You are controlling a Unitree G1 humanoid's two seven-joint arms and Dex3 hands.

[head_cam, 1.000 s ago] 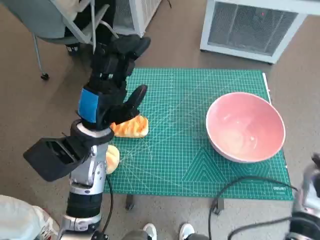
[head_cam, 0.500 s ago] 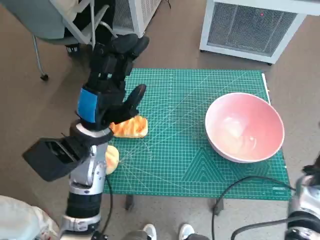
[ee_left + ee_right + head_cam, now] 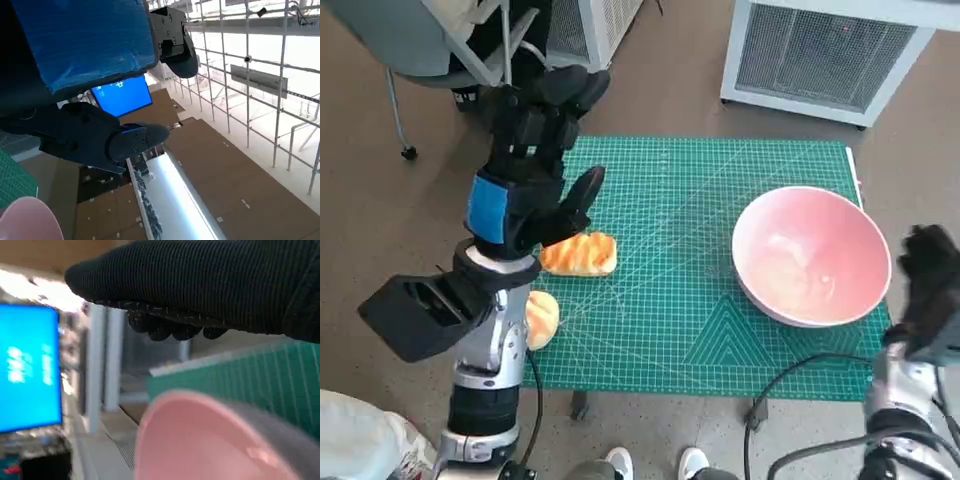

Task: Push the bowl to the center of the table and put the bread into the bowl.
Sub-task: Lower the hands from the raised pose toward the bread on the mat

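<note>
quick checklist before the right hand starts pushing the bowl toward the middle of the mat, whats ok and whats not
1. Bowl upright on the green mat, near its right edge: ok.
2. Bowl holds nothing: ok.
3. Right hand beside the bowl's outer rim, on the side away from the centre: ok. Whether it touches the rim: cannot tell.
4. Path from bowl to the mat's centre shows only bare mat: ok.
5. Left hand raised over the mat's left side, fingers spread, holding nothing, away from the path: ok.
6. Bread lies on the mat's left part, second piece at the near left edge, both outside the bowl: ok for now.
</note>
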